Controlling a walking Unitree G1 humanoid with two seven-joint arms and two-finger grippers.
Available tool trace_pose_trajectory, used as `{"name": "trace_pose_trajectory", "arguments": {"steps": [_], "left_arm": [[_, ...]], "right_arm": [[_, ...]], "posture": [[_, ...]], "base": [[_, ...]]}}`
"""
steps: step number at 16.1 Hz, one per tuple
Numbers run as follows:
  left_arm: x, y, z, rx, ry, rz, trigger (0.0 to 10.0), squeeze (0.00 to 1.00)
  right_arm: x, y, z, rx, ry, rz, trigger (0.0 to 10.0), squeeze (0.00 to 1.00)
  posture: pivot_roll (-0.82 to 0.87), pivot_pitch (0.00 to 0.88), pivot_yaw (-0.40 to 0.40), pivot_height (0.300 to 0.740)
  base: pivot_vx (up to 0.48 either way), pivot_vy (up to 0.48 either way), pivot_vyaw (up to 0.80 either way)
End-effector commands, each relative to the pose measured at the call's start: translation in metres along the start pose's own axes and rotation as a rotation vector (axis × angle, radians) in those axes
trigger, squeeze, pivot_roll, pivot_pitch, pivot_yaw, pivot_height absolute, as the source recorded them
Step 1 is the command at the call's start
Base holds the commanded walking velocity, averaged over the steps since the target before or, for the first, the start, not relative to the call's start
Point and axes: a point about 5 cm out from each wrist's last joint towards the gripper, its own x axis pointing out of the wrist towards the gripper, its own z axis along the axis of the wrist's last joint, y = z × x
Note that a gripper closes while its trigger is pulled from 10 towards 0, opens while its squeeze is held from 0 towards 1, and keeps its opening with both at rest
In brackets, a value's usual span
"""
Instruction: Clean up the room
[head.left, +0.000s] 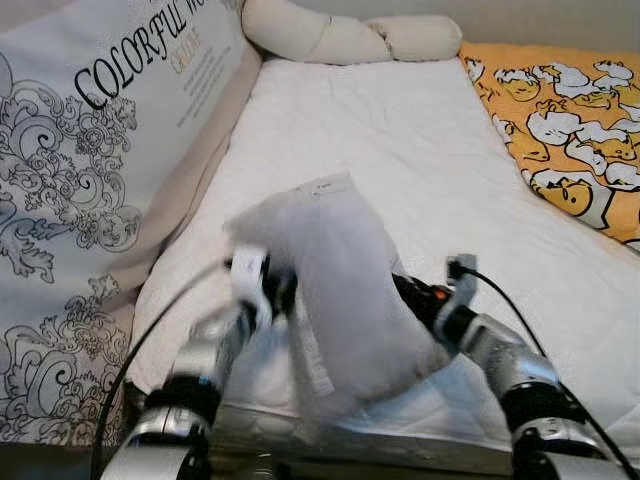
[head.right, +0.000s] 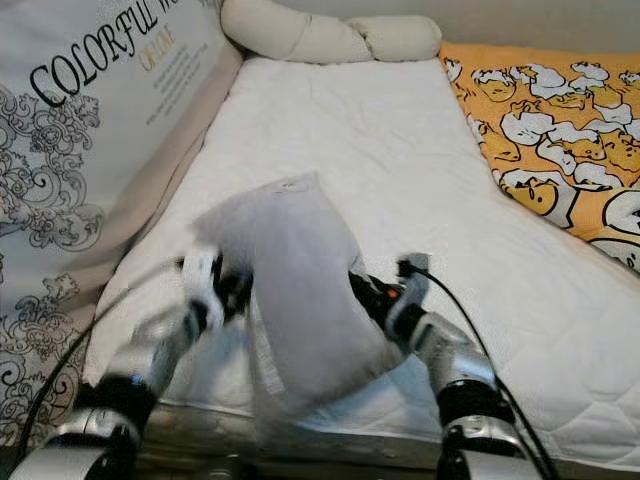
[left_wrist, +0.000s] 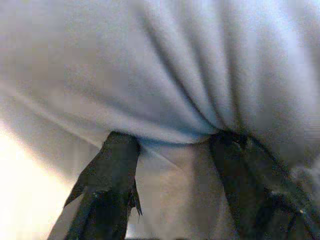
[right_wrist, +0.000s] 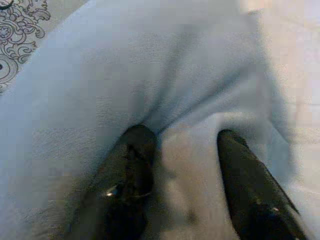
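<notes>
Above mattress | pillow pinched between left gripper, right gripper | fingertips buried

A plump grey fabric pillow, soft and creased, is held upright and slightly tilted above the near edge of a white quilted mattress. A small white label is seen at its top edge. Its sides are pressed inward, and its lower corner hangs past the mattress edge.
</notes>
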Motion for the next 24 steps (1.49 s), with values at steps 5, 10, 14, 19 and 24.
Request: {"name": "trace_pose_trajectory", "arguments": {"steps": [5,10,14,19,24], "left_arm": [[0.012,-0.022,0.044,0.113,-0.103,-0.008,0.0,0.00],[0.007,-0.035,0.060,0.205,-0.149,-0.049,0.0,0.00],[0.003,-0.034,0.057,0.218,-0.135,-0.022,0.0,0.00],[-0.012,-0.002,0.054,0.190,-0.136,0.123,10.0,1.00],[-0.039,0.055,0.033,-0.035,-0.128,0.256,10.0,1.00]], "right_arm": [[0.016,0.016,0.008,-0.127,-0.054,-0.099,0.0,0.00],[0.020,0.034,0.025,-0.117,-0.222,-0.086,0.0,0.00],[0.017,0.033,0.021,-0.121,-0.209,-0.115,0.0,0.00],[0.011,0.022,0.013,-0.174,-0.143,-0.190,8.2,0.00],[0.011,0.004,0.015,-0.027,-0.132,-0.268,10.0,1.00]], "posture": [[0.05,0.000,0.035,0.740],[0.06,0.000,0.052,0.740],[0.06,0.000,0.049,0.740],[0.07,0.000,0.039,0.740],[0.06,0.000,0.035,0.740]], "base": [[0.000,0.000,0.00],[0.000,0.000,0.00],[0.000,0.000,0.00],[0.000,0.000,0.00],[0.000,0.000,0.00]]}}
